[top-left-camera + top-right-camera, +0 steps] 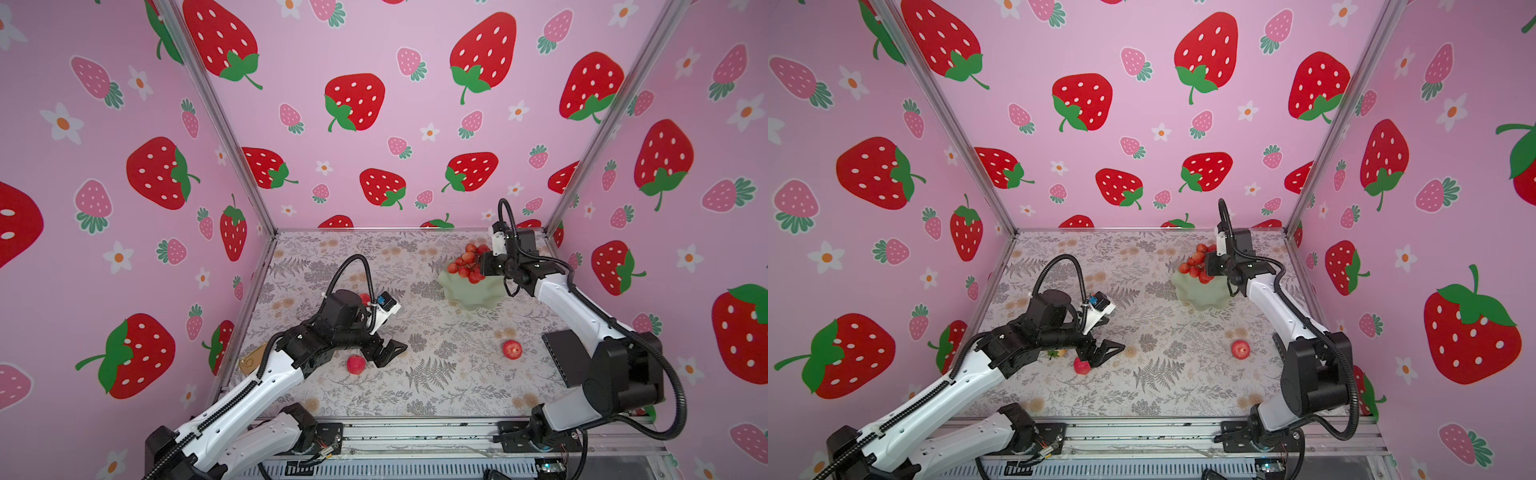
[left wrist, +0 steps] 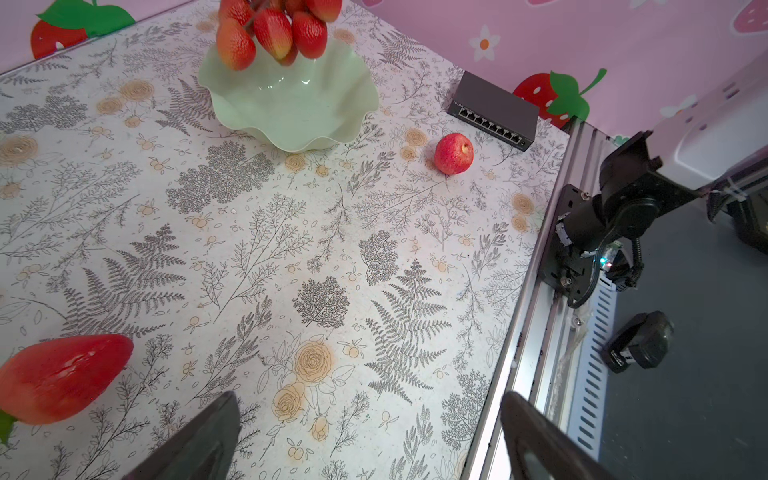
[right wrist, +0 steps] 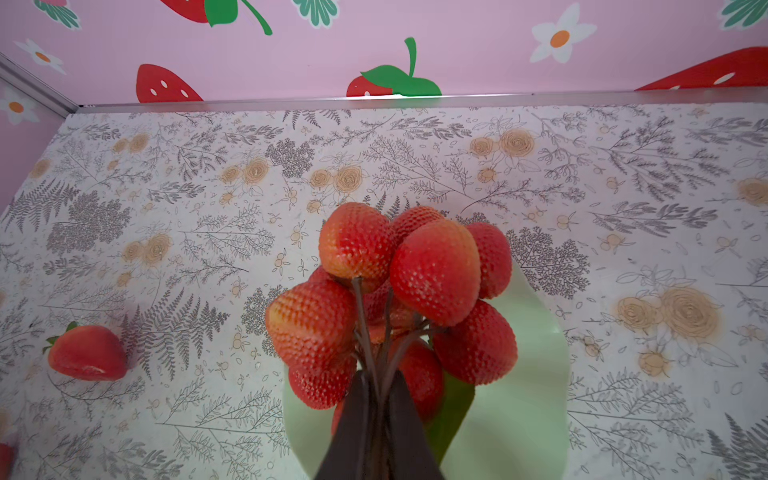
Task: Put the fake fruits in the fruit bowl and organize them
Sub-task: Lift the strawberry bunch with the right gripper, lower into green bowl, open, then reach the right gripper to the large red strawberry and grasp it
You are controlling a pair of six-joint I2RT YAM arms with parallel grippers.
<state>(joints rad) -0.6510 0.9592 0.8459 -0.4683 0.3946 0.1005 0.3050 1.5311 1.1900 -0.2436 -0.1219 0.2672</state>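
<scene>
My right gripper (image 3: 380,374) is shut on the dark stems of the red-orange berry bunch (image 3: 432,270). It holds the bunch (image 1: 467,262) over the far rim of the mint-green fruit bowl (image 1: 473,297) at the back right. My left gripper (image 1: 392,355) stands open and empty high over the table. A round red fruit (image 1: 356,364) lies below its fingers. Another round red fruit (image 1: 512,349) lies in front of the bowl. A strawberry (image 1: 365,298) lies behind the left wrist. In the left wrist view a strawberry (image 2: 62,378) lies outside the open jaws.
A black network switch (image 2: 492,110) sits by the right wall, near my right arm. A tan card-like object (image 1: 251,361) lies at the table's left edge. Pink walls close in three sides. A metal rail (image 1: 415,432) runs along the front.
</scene>
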